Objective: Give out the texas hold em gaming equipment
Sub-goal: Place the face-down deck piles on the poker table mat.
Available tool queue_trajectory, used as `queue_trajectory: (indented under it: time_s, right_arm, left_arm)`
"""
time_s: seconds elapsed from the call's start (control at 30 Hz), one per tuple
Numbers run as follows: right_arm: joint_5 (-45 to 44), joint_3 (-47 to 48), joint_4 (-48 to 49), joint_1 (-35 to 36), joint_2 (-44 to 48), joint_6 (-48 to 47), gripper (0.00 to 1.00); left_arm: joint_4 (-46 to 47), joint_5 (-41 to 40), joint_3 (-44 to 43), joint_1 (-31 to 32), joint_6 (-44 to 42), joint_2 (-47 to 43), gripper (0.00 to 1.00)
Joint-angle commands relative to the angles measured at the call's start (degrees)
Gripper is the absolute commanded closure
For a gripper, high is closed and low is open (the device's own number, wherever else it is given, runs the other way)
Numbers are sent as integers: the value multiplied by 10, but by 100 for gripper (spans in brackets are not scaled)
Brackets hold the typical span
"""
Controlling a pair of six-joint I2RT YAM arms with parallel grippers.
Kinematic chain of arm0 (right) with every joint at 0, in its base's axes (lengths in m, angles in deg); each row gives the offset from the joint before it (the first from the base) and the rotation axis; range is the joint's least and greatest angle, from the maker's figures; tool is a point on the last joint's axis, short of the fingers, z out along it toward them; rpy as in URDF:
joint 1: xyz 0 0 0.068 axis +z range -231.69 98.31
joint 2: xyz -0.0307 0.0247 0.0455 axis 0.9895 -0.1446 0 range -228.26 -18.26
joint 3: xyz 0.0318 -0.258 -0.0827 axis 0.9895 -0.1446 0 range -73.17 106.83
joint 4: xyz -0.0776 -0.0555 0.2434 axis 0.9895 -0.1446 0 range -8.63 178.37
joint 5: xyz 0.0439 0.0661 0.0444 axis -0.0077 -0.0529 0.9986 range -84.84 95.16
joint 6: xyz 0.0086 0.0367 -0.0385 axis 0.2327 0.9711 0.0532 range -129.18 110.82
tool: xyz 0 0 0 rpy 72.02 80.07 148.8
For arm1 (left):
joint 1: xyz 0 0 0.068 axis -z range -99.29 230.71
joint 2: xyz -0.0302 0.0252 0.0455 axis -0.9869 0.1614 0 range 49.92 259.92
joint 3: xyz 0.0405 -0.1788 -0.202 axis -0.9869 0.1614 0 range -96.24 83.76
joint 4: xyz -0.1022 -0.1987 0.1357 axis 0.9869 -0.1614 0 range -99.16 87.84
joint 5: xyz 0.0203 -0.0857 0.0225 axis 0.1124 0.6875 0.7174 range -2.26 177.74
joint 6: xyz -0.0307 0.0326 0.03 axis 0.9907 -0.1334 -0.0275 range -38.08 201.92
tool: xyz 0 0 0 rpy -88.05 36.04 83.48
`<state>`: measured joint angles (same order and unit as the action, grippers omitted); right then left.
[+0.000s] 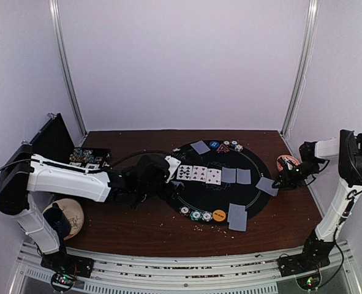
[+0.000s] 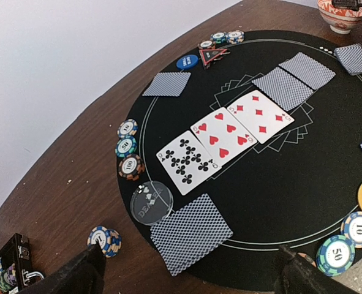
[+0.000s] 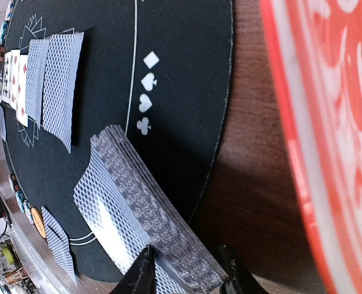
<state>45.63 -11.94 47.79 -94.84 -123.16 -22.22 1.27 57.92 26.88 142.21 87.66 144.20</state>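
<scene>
My left tool hovers over the left edge of the mat, jaws wide apart; my right tool straddles the card deck, whether clamped I cannot tell.

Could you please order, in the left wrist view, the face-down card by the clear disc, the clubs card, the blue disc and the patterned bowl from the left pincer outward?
1. Face-down grey-blue card, just before the left pincer.
2. Face-up white clubs card, left part of the round black mat.
3. Round blue disc, mat's far edge.
4. Red-and-white patterned bowl, far right corner.
</scene>
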Motion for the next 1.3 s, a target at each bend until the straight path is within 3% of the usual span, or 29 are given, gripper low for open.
queue_trajectory:
  time_s: [0.0, 0.37, 0.53, 0.9, 0.93, 1.0, 1.13, 1.27]
  right_arm:
    - [3, -7, -42, 5, 3, -29, 66]
    - [10, -12, -62, 18, 23, -43, 61]
    - [-27, -9, -30, 18, 51, -17, 53]
    - [-92, 11, -28, 19, 128, -22, 30]
    - [-92, 14, -35, 19, 140, -28, 25]
    - [-94, 17, -48, 19, 167, -44, 1]
    - [-86, 13, -69, 19, 238, -74, 0]
    - [-105, -21, -23, 19, 358, -73, 0]
  left_arm:
    - [28, -7, 5, 0, 6, -17, 2]
    - [27, -9, 2, 0, 6, -9, 2]
    - [26, -11, 1, 0, 7, -9, 2]
    - [26, -18, 4, 0, 9, -17, 2]
    - [26, -21, 5, 0, 10, -20, 2]
    - [25, -28, 8, 0, 11, -30, 2]
    - [21, -49, 16, 0, 19, -61, 2]
    - [-4, -88, 19, -2, 43, -107, 2]
